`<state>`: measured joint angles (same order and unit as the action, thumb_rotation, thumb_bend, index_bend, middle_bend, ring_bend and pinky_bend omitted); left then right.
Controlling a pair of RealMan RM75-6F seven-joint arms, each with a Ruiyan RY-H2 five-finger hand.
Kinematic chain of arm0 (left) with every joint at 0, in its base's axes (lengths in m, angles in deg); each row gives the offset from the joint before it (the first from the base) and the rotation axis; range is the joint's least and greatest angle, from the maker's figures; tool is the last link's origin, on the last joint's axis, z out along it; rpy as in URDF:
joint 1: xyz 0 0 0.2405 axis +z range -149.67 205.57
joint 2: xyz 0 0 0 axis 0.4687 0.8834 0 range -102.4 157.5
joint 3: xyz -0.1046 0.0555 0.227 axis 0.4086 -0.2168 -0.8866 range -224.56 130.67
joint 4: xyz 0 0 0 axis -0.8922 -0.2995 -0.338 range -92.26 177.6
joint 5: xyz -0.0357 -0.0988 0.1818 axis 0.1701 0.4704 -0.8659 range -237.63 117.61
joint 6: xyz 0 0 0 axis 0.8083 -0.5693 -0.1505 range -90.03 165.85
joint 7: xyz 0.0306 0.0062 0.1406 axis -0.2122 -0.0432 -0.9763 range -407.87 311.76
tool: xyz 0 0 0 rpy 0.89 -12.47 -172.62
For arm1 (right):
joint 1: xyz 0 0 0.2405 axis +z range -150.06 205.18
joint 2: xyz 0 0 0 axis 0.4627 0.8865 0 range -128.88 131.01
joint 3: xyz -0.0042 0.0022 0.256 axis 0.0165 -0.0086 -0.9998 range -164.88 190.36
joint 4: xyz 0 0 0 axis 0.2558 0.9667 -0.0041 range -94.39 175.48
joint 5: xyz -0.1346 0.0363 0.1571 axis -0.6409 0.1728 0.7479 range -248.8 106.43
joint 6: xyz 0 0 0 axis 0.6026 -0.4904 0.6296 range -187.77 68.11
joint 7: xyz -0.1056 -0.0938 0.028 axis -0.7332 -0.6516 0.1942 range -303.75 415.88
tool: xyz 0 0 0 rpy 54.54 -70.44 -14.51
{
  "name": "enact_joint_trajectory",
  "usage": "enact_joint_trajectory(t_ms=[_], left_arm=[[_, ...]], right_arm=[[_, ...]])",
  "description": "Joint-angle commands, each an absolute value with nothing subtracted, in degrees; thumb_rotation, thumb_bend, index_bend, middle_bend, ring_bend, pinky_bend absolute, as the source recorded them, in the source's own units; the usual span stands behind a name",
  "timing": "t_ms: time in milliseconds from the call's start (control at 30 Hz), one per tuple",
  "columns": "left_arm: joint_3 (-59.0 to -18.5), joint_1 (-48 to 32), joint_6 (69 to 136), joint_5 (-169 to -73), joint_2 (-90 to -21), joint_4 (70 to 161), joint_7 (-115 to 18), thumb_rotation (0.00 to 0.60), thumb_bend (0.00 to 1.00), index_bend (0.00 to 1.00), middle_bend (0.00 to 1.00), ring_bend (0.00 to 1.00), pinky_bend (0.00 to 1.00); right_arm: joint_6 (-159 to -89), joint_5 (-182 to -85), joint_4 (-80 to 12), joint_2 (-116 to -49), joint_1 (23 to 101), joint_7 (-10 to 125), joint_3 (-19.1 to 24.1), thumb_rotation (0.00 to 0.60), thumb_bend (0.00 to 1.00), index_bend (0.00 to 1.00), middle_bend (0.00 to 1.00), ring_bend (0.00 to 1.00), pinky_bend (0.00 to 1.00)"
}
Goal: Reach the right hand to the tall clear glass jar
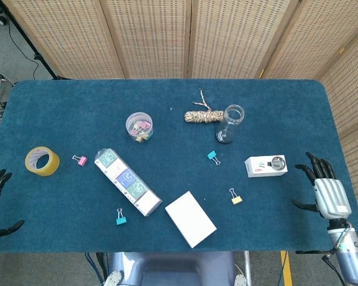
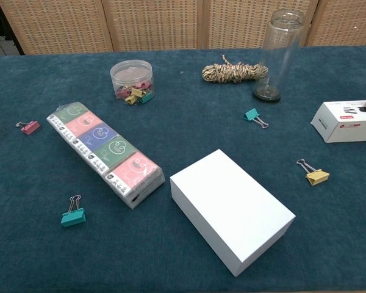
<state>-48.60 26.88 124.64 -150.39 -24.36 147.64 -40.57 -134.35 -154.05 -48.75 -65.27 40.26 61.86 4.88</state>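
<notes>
My right hand [image 1: 329, 193], fingers spread and empty, sits well short of the tall clear glass jar [image 1: 229, 123]; ahead-left, the small white printed box [image 1: 266, 165] could get clipped.

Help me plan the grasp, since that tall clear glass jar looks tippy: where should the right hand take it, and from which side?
Likely best around the mid-body of the tall clear glass jar, from its right side. It stands upright, a narrow cylinder; the twine bundle crowds its left, while the right hand is open, far right.
</notes>
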Motion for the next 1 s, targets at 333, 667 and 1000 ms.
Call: enact_joint_trajectory(t_ms=[333, 667, 1000], left_arm=[[-48.48, 26.74, 124.37, -150.03, -23.53, 147.33, -38.36, 0.600, 0.12, 0.00, 0.00, 0.00, 0.00], [-48.31, 26.50, 123.98, -149.62, -22.77, 146.89, -36.12, 0.600, 0.12, 0.00, 0.00, 0.00, 0.00], [-48.25, 26.49, 123.99, -149.53, -22.52, 146.68, -35.32, 0.600, 0.12, 0.00, 0.00, 0.00, 0.00]], right_arm=[[-121.93, -144.85, -43.72, -69.23, 50.11, 57.87, -0.40, 0.600, 0.21, 0.32, 0.00, 0.00, 0.00], [-114.32, -135.89, -37.20, -74.10, 54.94, 53.44, -1.60, 0.600, 0.28, 0.36, 0.00, 0.00, 0.00], [-113.75, -134.44, -34.87, -75.28, 55.61, 54.03, -1.28, 0.600, 0.32, 0.42, 0.00, 0.00, 0.00]])
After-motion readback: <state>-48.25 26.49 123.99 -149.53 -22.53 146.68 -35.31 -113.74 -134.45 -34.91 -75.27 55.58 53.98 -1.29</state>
